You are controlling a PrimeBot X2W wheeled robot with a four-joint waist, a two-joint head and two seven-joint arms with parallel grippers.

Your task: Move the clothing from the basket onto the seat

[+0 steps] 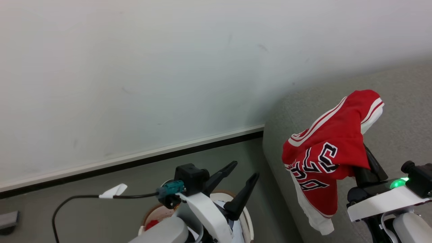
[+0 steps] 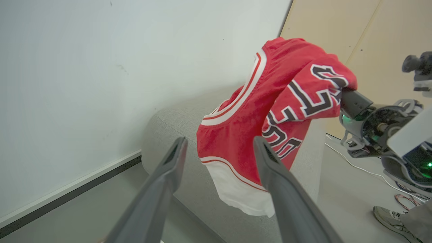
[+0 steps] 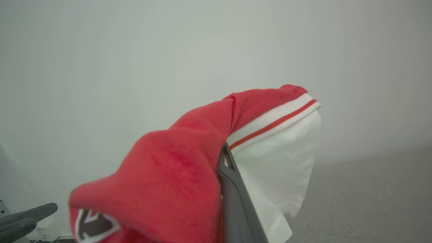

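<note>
Seat (image 1: 398, 101) bare and open beyond the hanging jersey (image 1: 330, 141), wall (image 1: 135, 67) close behind

My left pincer (image 1: 245, 169) has two long dark fingers tapering to blunt tips, set on a black block (image 1: 190, 175) above a curved white bracket (image 1: 206, 209) and a pale grey forearm (image 1: 165, 233). A teal connector (image 1: 171, 188) feeds a thin black cable (image 1: 84, 197) tagged with white tape (image 1: 114, 191). My right wrist carries a flat white plate (image 1: 384, 200), a green light (image 1: 397, 183) and a black knob (image 1: 416, 177).
</note>
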